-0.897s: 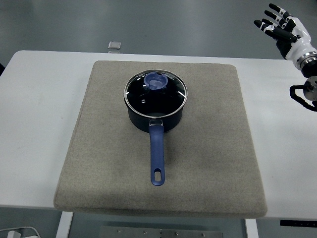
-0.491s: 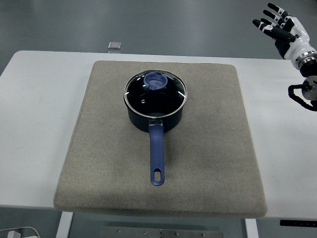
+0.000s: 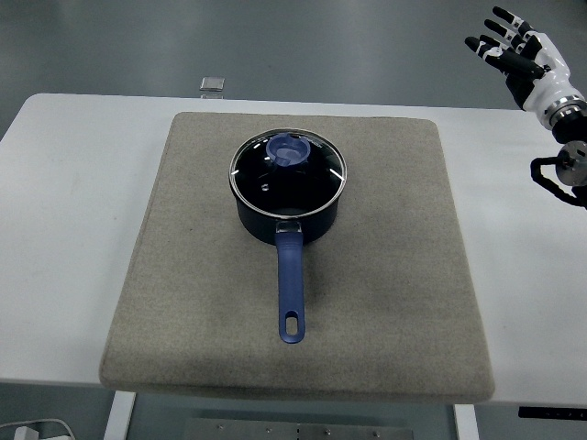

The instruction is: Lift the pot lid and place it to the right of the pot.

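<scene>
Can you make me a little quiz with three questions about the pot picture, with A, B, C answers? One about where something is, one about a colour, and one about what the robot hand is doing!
1. Where does the pot stand?
A. on the grey mat
B. on the bare white table
C. on the floor

2. What colour is the lid knob?
A. red
B. blue
C. yellow

3. What is the right hand doing?
A. gripping the lid
B. holding the pot handle
C. open in the air, holding nothing

Answers:
1 A, the mat lies under the pot.
2 B, the knob matches the blue handle.
3 C, its fingers are spread far right of the pot.
</scene>
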You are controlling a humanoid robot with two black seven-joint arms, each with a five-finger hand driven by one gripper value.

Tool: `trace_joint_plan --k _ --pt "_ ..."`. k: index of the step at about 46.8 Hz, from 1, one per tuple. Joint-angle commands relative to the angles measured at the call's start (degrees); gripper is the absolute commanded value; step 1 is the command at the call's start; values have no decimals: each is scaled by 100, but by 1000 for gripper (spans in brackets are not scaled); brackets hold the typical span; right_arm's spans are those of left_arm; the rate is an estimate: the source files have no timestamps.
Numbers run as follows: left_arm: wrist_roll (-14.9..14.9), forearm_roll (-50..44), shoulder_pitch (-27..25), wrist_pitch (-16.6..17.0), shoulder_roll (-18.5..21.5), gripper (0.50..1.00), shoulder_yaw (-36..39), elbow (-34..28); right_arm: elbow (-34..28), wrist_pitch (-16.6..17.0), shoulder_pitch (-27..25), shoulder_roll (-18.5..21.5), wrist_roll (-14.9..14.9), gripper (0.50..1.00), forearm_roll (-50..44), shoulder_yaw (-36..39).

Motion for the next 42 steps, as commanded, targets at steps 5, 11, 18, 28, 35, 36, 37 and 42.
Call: trace_joint_plan --k 5,11,18,28,35,36,37,42 --pt "0 0 1 1 0 1000 -5 25 0 0 24 -8 5 903 19 9" --pt "0 0 1 1 0 1000 -5 16 0 9 24 -8 14 905 19 96" --pt "0 0 1 1 0 1000 4 7 0 17 58 -17 14 905 2 185" --pt "0 0 1 1 0 1000 4 7 0 9 138 -17 14 905 2 185" --pt "0 0 1 1 0 1000 4 7 0 35 138 -17 14 905 -7 202" --pt "0 0 1 1 0 1000 4 7 0 35 138 -17 5 903 -7 202" --pt "0 0 1 1 0 1000 4 7 0 35 138 -8 5 903 -7 202" --pt "0 0 1 1 0 1000 4 7 9 9 120 27 5 903 -16 211"
